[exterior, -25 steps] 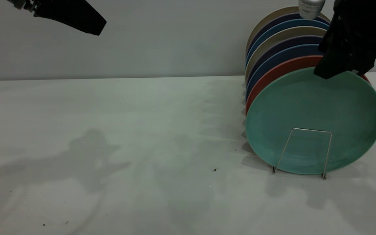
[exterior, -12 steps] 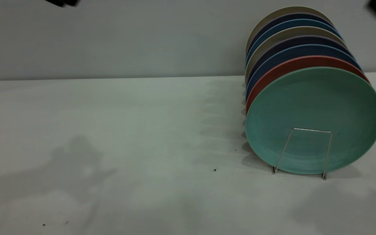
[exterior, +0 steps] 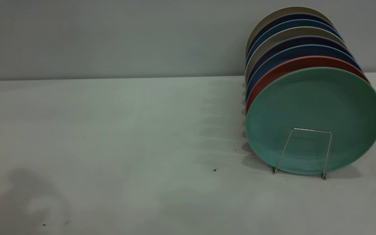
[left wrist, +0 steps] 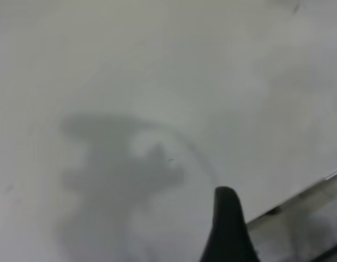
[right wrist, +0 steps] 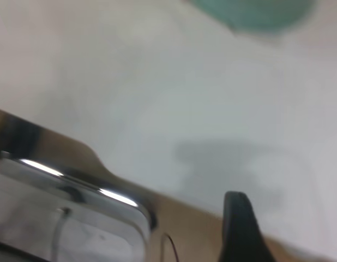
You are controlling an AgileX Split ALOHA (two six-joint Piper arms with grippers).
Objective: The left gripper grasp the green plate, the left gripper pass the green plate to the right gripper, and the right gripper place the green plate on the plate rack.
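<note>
Green plate (exterior: 315, 111) stands on edge at the near end of a row of plates, held in the plate rack (exterior: 305, 151) on the right side of a pale table (exterior: 126, 130), with the rack's front wire loop crossing the plate's lower face. Just behind it, touching or nearly so, a salmon-pink plate (exterior: 282, 67) shows as a crescent, and behind that run dark blue (exterior: 273, 58), purple, beige (exterior: 273, 37), lighter blue and beige rims, all leaning the same way toward the grey wall (exterior: 109, 36). Neither arm appears in the exterior view; only soft shadows lie on the near left of the table. In the left wrist view, one black fingertip of the left gripper (left wrist: 227, 229) hangs over bare tabletop and its own shadow, holding nothing; with a single finger in sight, whether the fingers are spread or pressed together cannot be told. In the right wrist view, one fingertip of the right gripper (right wrist: 240, 226) hangs above the table near its edge, beside a shiny metal frame (right wrist: 76, 188), with the green plate a blur well beyond it; its fingers' spread likewise cannot be told.
</note>
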